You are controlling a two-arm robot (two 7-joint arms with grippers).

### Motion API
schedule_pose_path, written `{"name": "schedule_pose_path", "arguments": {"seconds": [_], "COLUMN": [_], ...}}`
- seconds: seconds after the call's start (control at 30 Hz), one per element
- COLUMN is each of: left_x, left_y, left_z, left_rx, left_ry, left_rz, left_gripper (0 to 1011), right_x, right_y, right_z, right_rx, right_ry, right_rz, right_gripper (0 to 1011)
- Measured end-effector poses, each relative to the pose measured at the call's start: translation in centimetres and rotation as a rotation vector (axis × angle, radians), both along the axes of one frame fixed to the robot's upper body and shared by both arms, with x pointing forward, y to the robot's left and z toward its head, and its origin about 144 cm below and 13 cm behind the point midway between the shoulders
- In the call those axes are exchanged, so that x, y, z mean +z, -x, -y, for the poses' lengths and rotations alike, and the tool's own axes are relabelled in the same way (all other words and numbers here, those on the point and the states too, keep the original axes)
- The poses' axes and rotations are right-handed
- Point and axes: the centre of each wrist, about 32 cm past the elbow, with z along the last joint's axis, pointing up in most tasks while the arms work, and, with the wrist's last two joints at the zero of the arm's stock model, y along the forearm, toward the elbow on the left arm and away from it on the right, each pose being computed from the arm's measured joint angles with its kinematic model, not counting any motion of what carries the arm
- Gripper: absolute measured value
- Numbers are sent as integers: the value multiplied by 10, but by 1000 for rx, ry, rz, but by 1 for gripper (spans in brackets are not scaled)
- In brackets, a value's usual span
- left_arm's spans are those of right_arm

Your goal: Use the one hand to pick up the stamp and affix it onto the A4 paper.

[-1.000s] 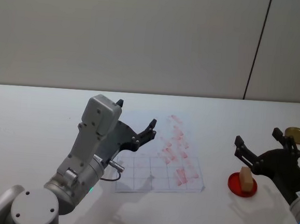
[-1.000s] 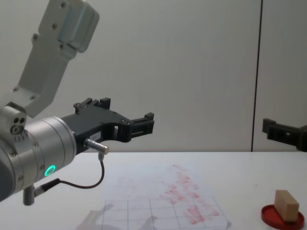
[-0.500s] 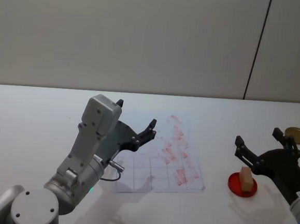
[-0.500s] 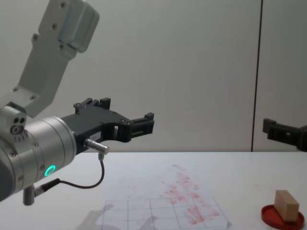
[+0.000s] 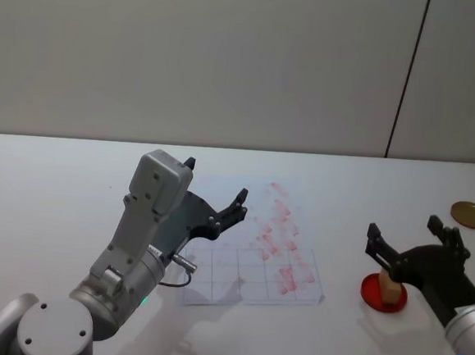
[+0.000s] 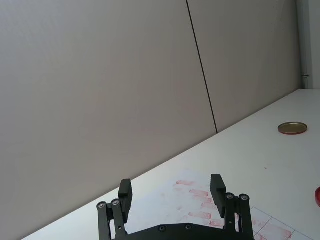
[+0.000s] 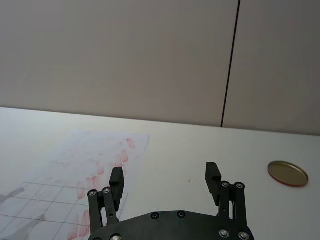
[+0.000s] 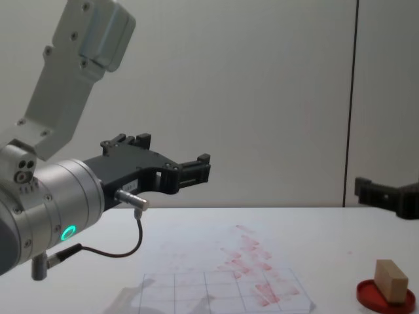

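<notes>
I'm hanging my right gripper point(image 5: 403, 232), jaws apart, above the stamp point(image 5: 388, 286) near the table's point(image 5: 56, 180) right edge, risking toppling it if I'm dropping off-centre, while my left gripper point(image 5: 216, 182) is idling over the A4 paper point(image 5: 255, 261).

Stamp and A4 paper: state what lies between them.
Head view: the rim of the red ink pad under the stamp, then bare table to the A4 paper.

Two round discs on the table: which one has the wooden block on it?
The red disc, near the open right claw, carries the block. The gold disc, farther back and right, lies bare. The left claw hangs above the paper.
</notes>
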Motion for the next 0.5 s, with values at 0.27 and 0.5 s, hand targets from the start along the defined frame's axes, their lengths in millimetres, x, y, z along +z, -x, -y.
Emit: {"name": "schedule_pose_path", "arguments": {"seconds": [0.27,0.5], "left_x": [0,0], "left_y": [0,0], "left_z": [0,0], "left_rx": [0,0], "left_ry": [0,0], "left_rz": [0,0], "left_gripper": [993,993], "right_x": [2,5], "right_y": [1,-2], "right_z": [-18,-31], "right_rx": [-84,-153], "right_ry": [-2,5], "right_rz": [-99,-188], "right_gripper": [1001,1001]}}
